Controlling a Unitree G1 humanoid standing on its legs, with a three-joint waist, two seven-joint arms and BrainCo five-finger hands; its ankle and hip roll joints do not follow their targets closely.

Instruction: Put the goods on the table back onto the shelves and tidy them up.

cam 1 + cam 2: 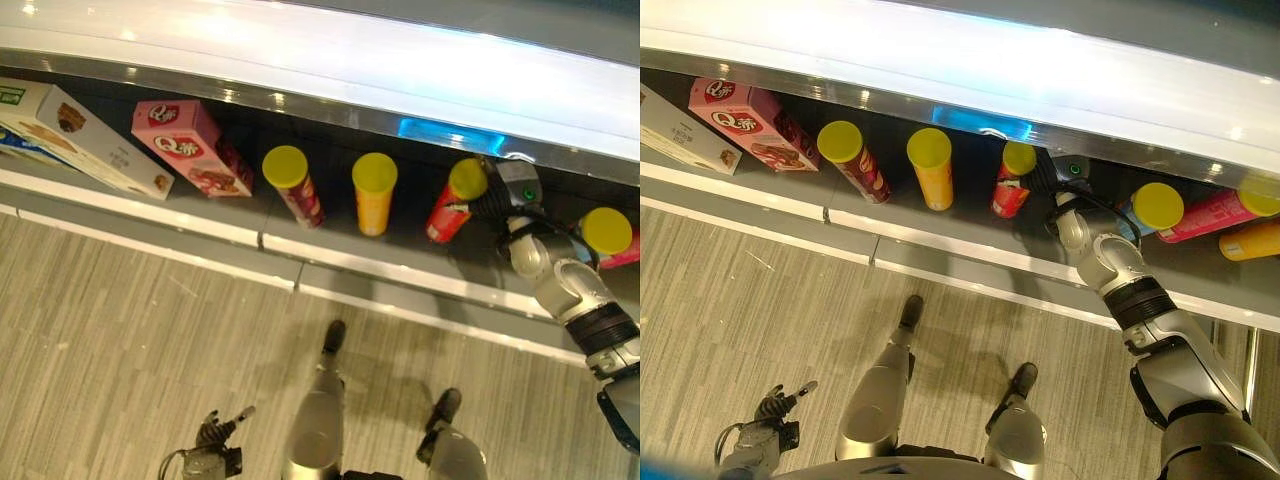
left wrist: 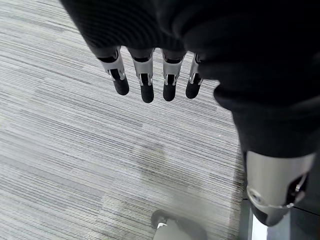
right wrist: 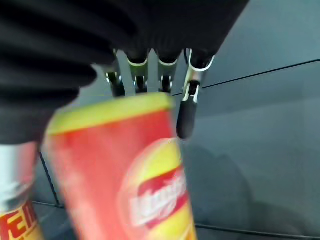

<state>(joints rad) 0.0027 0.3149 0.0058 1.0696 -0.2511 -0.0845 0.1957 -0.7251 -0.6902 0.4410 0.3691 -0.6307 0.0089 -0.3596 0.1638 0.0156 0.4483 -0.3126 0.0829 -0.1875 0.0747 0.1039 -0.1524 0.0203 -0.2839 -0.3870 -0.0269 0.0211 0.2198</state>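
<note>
A red chip can [image 1: 450,207] with a yellow lid stands on the grey shelf [image 1: 380,272], right of the middle. My right hand [image 1: 497,196] reaches in under the upper shelf and sits against the can's right side. In the right wrist view the red can [image 3: 115,175] lies close in front of the palm, with the fingers [image 3: 183,117] open and straight beyond its lid. My left hand [image 1: 214,434] hangs low over the floor at the lower left, its fingers [image 2: 146,85] straight and holding nothing.
On the same shelf stand a maroon can [image 1: 296,186] and a yellow can [image 1: 373,195], with a pink box [image 1: 190,148] and a white box [image 1: 70,135] to the left. Right of my hand are a yellow-lidded can [image 1: 1148,210], a pink can [image 1: 1212,214] and an orange can [image 1: 1250,240]. The upper shelf [image 1: 330,60] overhangs.
</note>
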